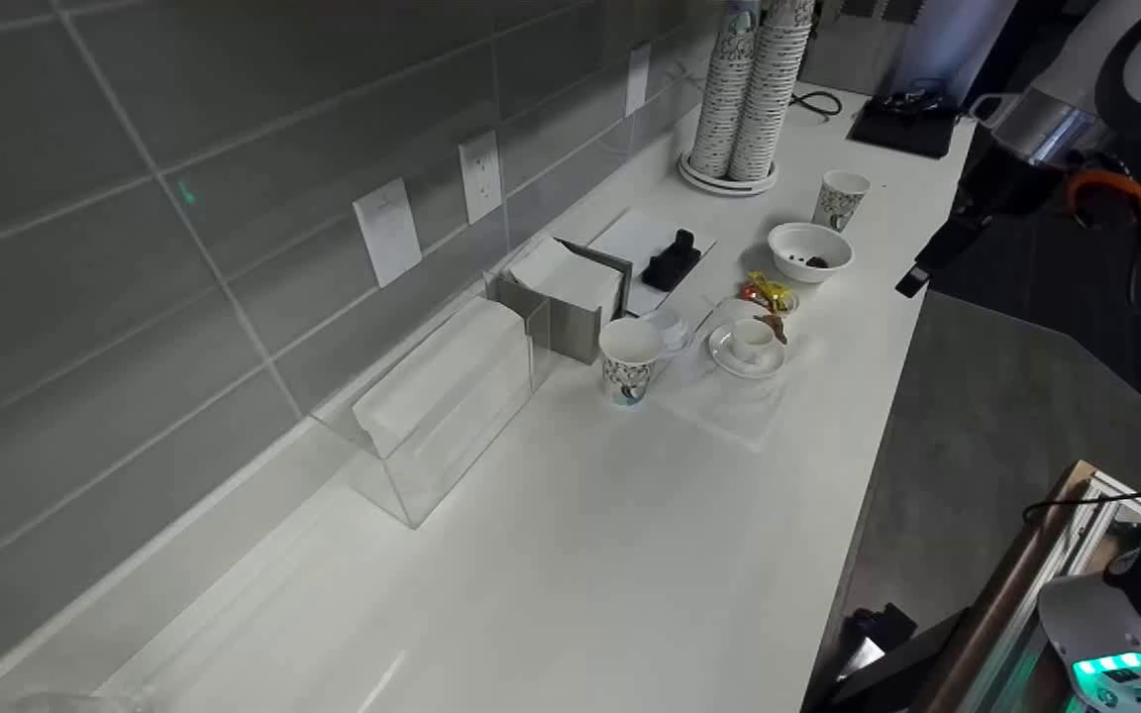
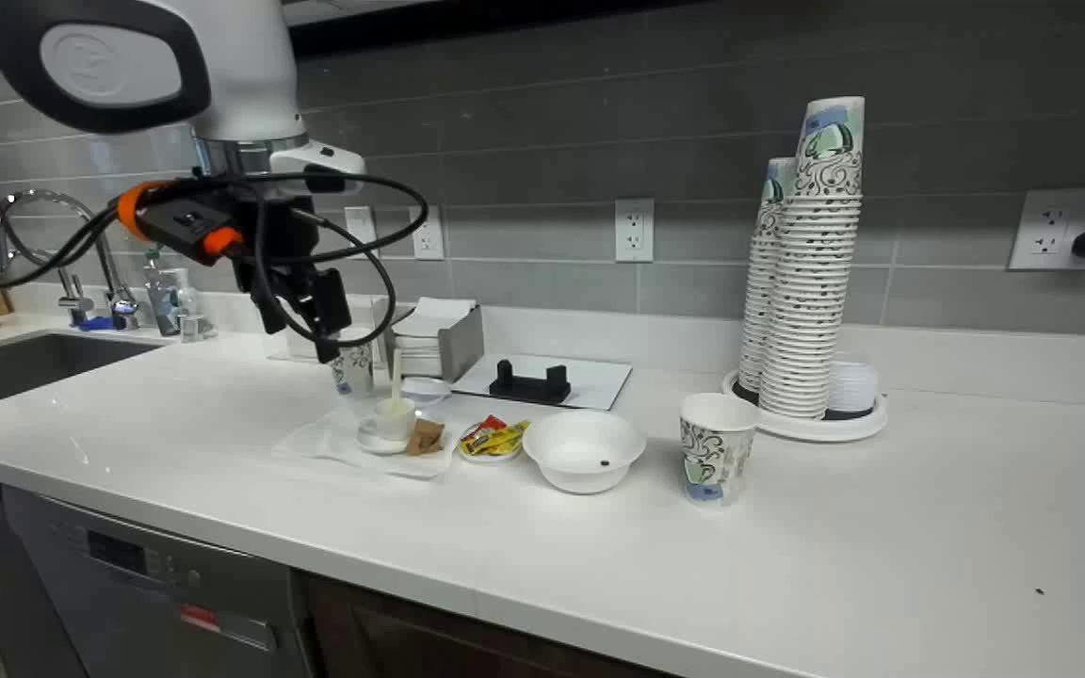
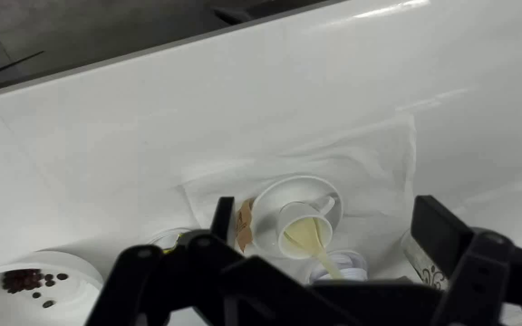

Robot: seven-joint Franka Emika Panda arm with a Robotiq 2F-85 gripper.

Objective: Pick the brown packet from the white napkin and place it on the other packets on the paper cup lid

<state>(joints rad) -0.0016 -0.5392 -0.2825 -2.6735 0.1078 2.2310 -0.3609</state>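
1. The tabletop (image 3: 107, 149) spreads out below the end effector (image 3: 329, 222).
2. The end effector hangs well clear of it, fingers spread wide apart, with nothing between them.
3. The white napkin (image 3: 374, 181) lies below the end effector, mostly framed by the two fingers in the wrist view.
4. The saucer (image 3: 297, 183), holding a small cup (image 3: 290, 215), shows between the fingers there too.
5. The lid (image 2: 486, 459), bearing the other packets (image 2: 495, 439), lies beyond the finger at the wrist view's left, partly hidden by it.
6. The brown packet (image 3: 244, 222) rests on the napkin, below and just inside that same finger, at the saucer's rim; touching or not, I cannot tell. Its long axis runs crosswise to the line between the fingers, so the coming move likely calls for shifting that way, descending and pinching across its width, without catching the saucer.
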